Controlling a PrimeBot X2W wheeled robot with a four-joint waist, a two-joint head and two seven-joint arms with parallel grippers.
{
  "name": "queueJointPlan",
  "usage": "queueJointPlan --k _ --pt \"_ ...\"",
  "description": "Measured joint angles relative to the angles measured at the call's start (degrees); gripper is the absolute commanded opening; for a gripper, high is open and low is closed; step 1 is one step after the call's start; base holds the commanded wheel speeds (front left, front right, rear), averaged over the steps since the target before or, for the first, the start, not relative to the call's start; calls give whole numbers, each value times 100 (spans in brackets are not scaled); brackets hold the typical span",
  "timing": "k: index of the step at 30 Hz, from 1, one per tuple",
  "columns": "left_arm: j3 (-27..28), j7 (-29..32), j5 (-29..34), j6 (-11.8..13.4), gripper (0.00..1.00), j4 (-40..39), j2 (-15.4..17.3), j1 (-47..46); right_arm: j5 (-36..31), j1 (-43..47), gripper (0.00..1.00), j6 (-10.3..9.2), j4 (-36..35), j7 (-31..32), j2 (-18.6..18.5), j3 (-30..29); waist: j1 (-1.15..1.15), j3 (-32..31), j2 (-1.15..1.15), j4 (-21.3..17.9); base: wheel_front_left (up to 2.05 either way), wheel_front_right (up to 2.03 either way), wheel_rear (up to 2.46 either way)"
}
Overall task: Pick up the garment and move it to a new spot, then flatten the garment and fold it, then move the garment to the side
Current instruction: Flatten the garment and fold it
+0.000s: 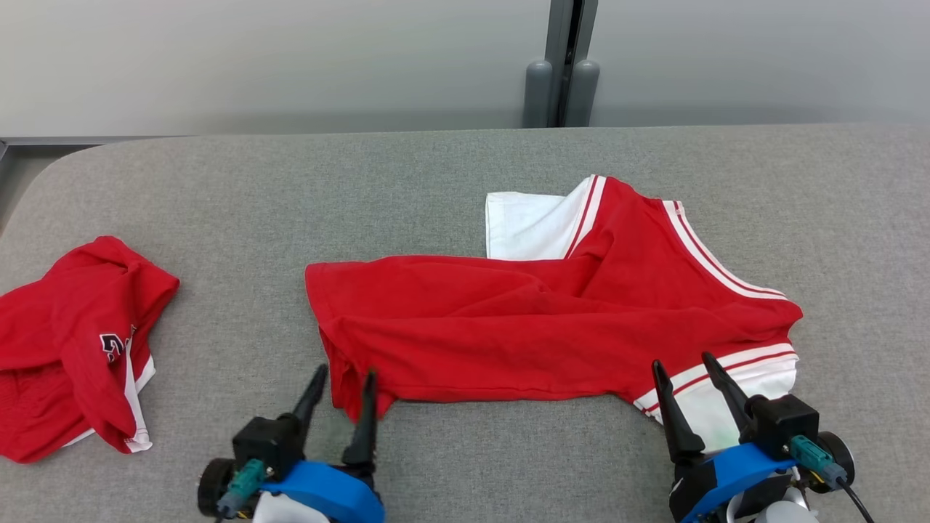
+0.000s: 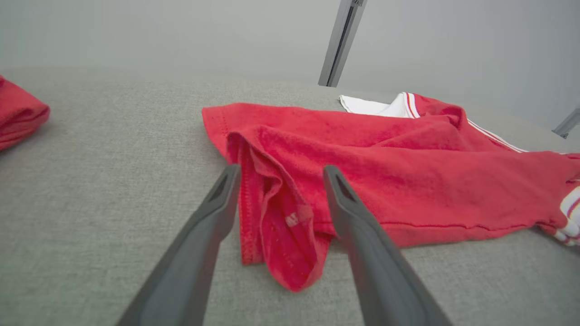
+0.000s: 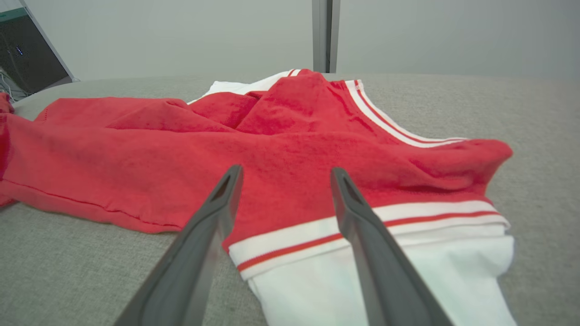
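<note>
The garment [image 1: 538, 319] is a red shirt with white, red-striped sleeves, lying crumpled across the middle of the grey table [image 1: 436, 181]. My left gripper [image 1: 341, 374] is open at its near left corner, fingers apart over the bunched red hem [image 2: 281, 226] with nothing pinched. My right gripper [image 1: 683, 362] is open over the near white sleeve [image 3: 385, 276], its fingers straddling the striped cuff band [image 3: 308, 235]. The far sleeve [image 1: 527, 225] lies folded out white at the back.
A second red garment [image 1: 73, 349] with white trim lies in a heap at the table's left edge. Grey wall panels and a metal post [image 1: 563, 65] stand behind the table. Bare table surface runs to the right and along the back.
</note>
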Motion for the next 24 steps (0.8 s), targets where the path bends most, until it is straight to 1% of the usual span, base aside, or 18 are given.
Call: queueJointPlan --k 5,9,13,14,15,20,24 --pt "-397 0 -237 -26 100 165 -11 23 -14 0 100 0 -11 -1 0 36 0 63 0 -40 0 0 0" --pt "-433 0 -310 -23 100 308 -11 -118 -65 -5 100 0 -14 0 0 3 0 149 0 -119 0 0 0" --pt "-415 0 -342 55 100 479 -11 -178 -99 -15 100 0 -16 0 0 -16 0 204 0 -181 0 0 0" --pt "-417 0 -349 59 58 514 -11 -188 -100 -19 100 0 -21 -1 0 -19 0 216 0 -194 0 0 0" --pt "-417 0 -358 63 0 544 -11 -202 -100 -21 100 0 -23 0 0 -21 0 226 0 -204 0 0 0" --pt "-400 0 -452 64 0 469 -12 -274 -100 -41 100 0 -38 -1 -1 -77 0 230 0 -180 0 0 0" --pt "-454 0 -485 58 0 229 -13 -275 -97 11 100 0 -29 0 -2 -170 0 108 0 27 0 0 0"
